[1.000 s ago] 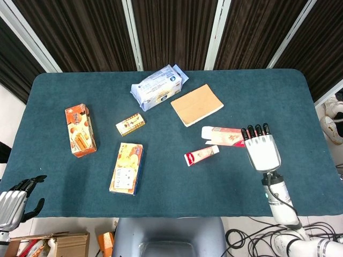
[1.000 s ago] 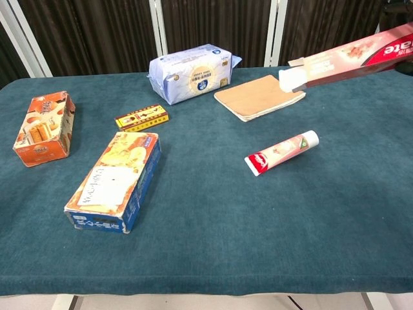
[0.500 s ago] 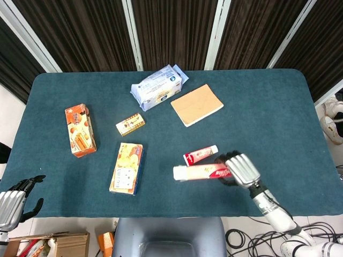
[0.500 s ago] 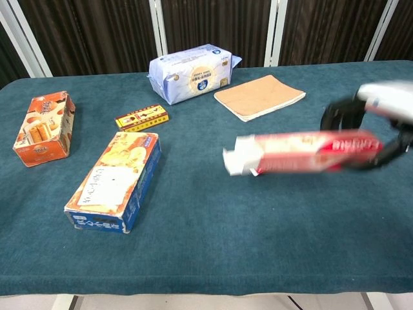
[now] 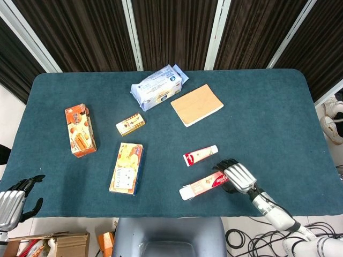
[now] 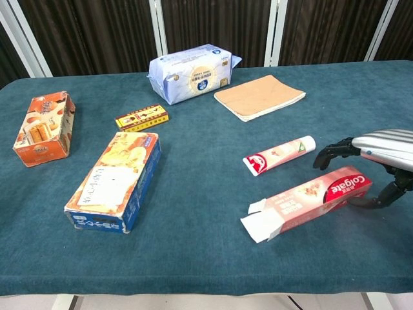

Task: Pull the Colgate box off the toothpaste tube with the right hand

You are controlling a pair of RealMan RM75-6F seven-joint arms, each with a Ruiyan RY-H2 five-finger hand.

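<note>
Your right hand (image 5: 238, 176) had a silver, ribbed back made of parallel metallic segments, with black fingers (image 5: 224, 162) running out from it. In the chest view the same hand (image 6: 381, 155) showed a smooth grey-silver shell over dark, jointed black fingers (image 6: 332, 152). Behind it the wrist (image 5: 263, 202) was a slim white-grey cylinder with a dark band, leading into a white forearm (image 5: 284, 220). Your left hand (image 5: 13, 202) looked alike: a silver segmented back and black fingers (image 5: 29, 182).
</note>
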